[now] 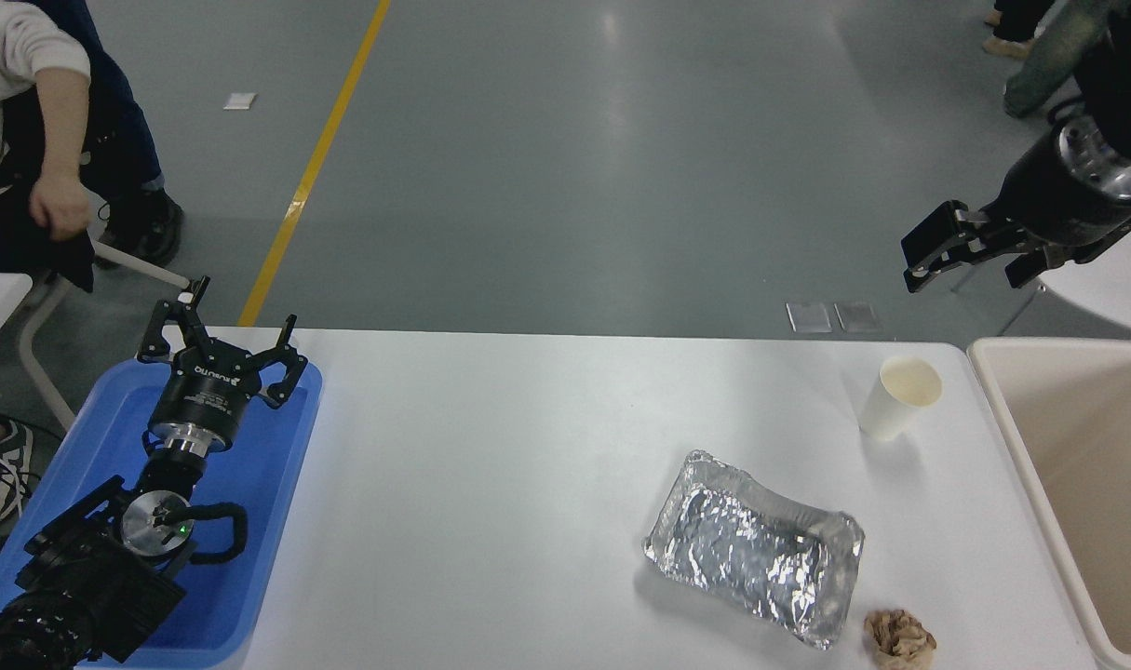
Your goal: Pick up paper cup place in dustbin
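The paper cup (898, 398) stands upright on the white table (528, 484) near its far right corner, off-white, its mouth showing empty. Just right of it sits the cream-beige dustbin (1086, 437), cut off by the picture's edge. My right gripper (973, 259) hangs open in the air beyond the table's far edge, above and slightly right of the cup, holding nothing. My left gripper (222, 342) is parked open over the blue tray (276, 484) at the lower left.
A crumpled silver foil tray (756, 549) lies in front of the cup, with a brown paper ball (900, 638) at the near edge. A person (25, 112) sits at the far left. A round white table (1114, 279) stands behind the dustbin.
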`<action>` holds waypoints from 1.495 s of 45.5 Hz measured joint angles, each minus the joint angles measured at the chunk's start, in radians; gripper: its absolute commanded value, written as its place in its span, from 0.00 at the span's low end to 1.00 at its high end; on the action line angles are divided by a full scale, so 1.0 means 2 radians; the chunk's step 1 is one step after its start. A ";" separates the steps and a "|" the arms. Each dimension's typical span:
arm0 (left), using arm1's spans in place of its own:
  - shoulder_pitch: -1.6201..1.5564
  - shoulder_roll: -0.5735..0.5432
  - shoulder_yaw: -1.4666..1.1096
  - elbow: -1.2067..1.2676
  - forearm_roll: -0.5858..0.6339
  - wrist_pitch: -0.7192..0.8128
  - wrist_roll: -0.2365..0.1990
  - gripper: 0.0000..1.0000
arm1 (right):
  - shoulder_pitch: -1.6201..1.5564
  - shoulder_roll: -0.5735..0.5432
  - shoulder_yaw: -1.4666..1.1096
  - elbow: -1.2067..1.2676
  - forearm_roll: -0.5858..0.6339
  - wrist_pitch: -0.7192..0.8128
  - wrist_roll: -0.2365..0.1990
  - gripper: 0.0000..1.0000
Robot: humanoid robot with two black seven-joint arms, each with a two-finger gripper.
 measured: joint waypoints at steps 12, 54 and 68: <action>0.000 0.000 0.000 0.000 0.000 0.000 0.000 1.00 | -0.121 0.002 0.013 -0.060 0.050 -0.093 0.000 1.00; 0.000 -0.001 0.000 0.000 0.000 0.000 0.000 1.00 | -0.358 0.034 0.091 -0.215 0.102 -0.269 -0.075 1.00; 0.000 -0.001 0.000 0.000 0.000 0.000 -0.001 1.00 | -0.387 0.033 0.099 -0.221 0.110 -0.306 -0.083 0.93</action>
